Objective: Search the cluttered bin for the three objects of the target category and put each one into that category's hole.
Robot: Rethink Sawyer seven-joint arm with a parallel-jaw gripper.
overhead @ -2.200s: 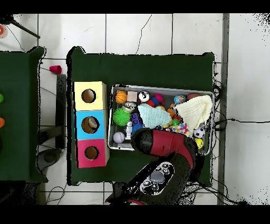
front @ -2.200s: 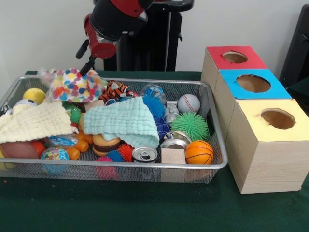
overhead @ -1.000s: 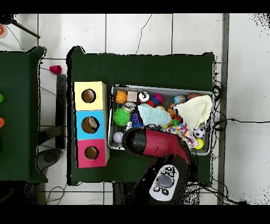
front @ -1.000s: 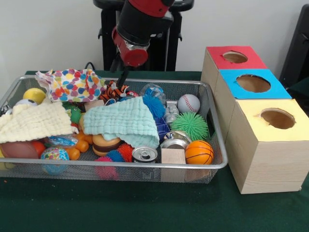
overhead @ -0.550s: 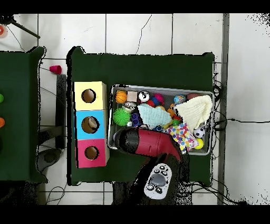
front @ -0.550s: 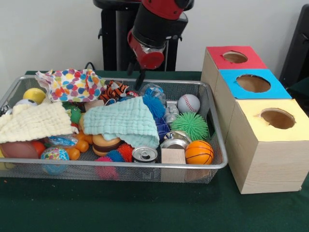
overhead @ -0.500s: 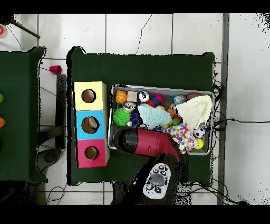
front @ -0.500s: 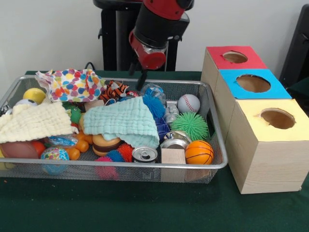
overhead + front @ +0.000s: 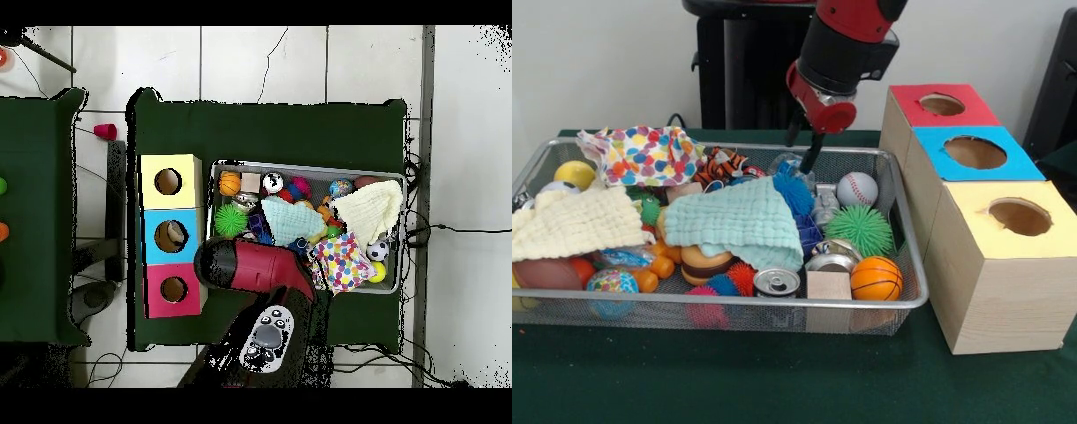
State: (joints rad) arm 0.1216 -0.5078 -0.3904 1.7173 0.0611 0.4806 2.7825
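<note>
The silver wire-mesh bin [image 9: 733, 302] is full of toys and cloths; it also shows in the overhead view [image 9: 300, 167]. One see-through plastic bottle [image 9: 791, 164] lies at the bin's back, partly behind a blue spiky ball. My gripper [image 9: 803, 141] hangs just above that bottle, fingers apart and empty. In the overhead view the red arm [image 9: 250, 266] hides the gripper. The blue-topped box's hole [image 9: 975, 152] is to the right of the bin; from above, something pale shows inside the hole [image 9: 172, 236]. Other bottles are hidden.
A red-topped box [image 9: 942, 104] and a yellow-topped box [image 9: 1020, 215] flank the blue one. In the bin lie a mint cloth [image 9: 737, 221], a cream cloth [image 9: 574, 221], a dotted cloth [image 9: 640, 152], a can [image 9: 777, 282], a baseball [image 9: 856, 188] and a basketball [image 9: 877, 277].
The arm has swung along the bin's back edge toward the boxes, from above the tiger toy to above the see-through bottle. Nothing in the bin has moved.
</note>
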